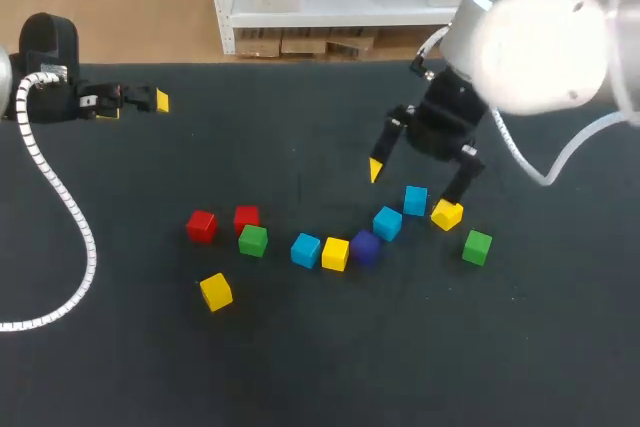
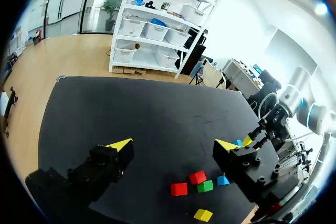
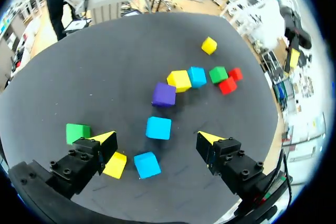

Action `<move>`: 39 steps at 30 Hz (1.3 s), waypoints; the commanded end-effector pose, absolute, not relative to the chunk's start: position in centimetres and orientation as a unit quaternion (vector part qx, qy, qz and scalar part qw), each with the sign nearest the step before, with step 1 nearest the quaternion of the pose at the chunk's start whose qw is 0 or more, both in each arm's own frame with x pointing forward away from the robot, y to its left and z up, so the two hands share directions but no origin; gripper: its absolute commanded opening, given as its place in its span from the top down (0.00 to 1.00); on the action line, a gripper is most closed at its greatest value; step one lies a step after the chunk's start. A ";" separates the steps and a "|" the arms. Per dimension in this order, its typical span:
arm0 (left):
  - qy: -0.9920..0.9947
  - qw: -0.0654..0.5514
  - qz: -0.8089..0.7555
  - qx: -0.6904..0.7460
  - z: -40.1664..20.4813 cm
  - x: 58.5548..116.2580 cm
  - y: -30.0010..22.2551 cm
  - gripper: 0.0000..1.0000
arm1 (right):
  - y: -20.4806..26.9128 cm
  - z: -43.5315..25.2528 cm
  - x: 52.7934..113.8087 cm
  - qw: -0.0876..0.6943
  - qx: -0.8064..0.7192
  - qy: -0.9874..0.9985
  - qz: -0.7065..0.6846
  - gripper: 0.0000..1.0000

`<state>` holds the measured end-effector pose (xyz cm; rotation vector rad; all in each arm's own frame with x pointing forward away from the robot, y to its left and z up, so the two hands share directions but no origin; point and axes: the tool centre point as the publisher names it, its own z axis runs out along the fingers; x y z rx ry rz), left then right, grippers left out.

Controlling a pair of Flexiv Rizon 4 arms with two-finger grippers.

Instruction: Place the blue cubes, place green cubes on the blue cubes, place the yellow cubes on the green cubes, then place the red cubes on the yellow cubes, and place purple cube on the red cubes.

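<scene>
Loose cubes lie across the dark table (image 1: 300,367). From the left come two red cubes (image 1: 201,225) (image 1: 246,217), a green cube (image 1: 253,240), a blue cube (image 1: 305,249), a yellow cube (image 1: 335,253) and the purple cube (image 1: 364,247). Right of them are two more blue cubes (image 1: 387,222) (image 1: 415,200). My right gripper (image 1: 413,185) hangs open just above this pair; in its wrist view one blue cube (image 3: 147,164) lies between the fingers and another (image 3: 158,127) just ahead. My left gripper (image 1: 135,105) is open and empty at the far left.
A yellow cube (image 1: 446,214) sits right beside my right gripper's outer finger, and a green cube (image 1: 477,247) lies just past it. Another yellow cube (image 1: 215,291) lies alone nearer the front. The left arm's ribbed cable (image 1: 70,217) trails over the table's left side.
</scene>
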<state>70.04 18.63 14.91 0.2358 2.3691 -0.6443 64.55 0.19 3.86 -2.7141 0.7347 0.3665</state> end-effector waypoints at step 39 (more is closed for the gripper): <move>0.908 0.330 -0.244 0.089 15.0 70.0 18.5 0.00 | 1.6 -0.8 64.5 0.093 -0.936 0.313 0.134 1.00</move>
